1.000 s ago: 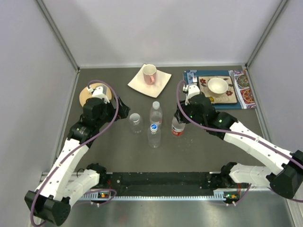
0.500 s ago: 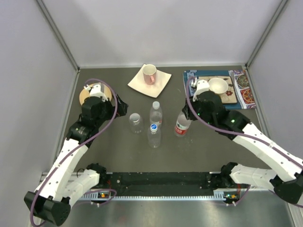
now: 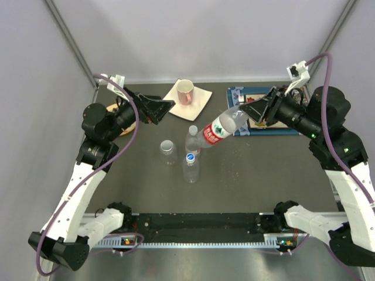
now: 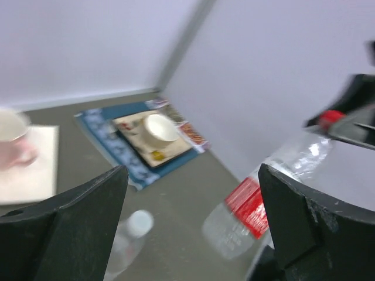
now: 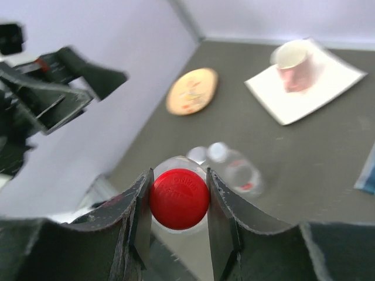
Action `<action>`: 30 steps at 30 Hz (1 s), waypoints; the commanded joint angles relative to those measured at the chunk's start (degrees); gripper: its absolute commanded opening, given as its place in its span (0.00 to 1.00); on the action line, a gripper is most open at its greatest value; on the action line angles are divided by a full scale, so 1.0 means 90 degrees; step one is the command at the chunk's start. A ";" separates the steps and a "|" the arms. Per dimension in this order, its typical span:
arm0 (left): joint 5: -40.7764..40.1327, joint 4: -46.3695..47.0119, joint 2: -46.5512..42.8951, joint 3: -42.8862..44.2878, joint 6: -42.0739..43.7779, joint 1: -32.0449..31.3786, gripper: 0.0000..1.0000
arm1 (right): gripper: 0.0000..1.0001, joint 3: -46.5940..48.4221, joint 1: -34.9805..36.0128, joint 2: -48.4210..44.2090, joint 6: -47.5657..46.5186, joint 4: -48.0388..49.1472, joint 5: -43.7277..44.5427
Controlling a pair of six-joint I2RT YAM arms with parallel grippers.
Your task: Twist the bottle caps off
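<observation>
The round red plastic screw cap is pinched between the fingers of the right gripper. Its clear, red-labelled plastic bottle hangs slanted in mid-air over the dark table, base pointing towards the left gripper, which is raised with jaws spread wide, holding nothing. Below, three other clear bottles stand close together mid-table.

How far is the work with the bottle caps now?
Done: nothing; no cap looks off. In hand: the right gripper is shut on the red cap, holding its bottle tilted in the air; the left gripper is open near it, not touching. Left: the red cap, plus the white cap, blue cap and clear cap of those standing on the table.
</observation>
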 commanded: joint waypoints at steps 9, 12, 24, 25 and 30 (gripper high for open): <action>0.3762 0.2198 0.1122 0.0783 -0.1386 -0.0287 0.99 | 0.00 -0.0152 -0.0164 0.0088 0.1291 0.1294 -0.2961; 0.3978 0.2023 0.1122 0.0656 -0.1143 -0.0609 0.99 | 0.00 -0.0230 -0.0173 0.0166 0.1310 0.1382 -0.2961; 0.3519 0.0850 0.1112 0.0324 -0.0019 -0.1547 0.99 | 0.00 -0.0621 -0.0173 0.0196 0.1369 0.1841 -0.2824; 0.3509 0.0840 0.1112 0.0285 0.0000 -0.1586 0.99 | 0.00 -0.0621 -0.0173 0.0196 0.1369 0.1861 -0.2834; 0.3372 0.0596 0.1093 0.0168 0.0254 -0.1762 0.99 | 0.00 -0.0611 -0.0164 0.0196 0.1437 0.2026 -0.2931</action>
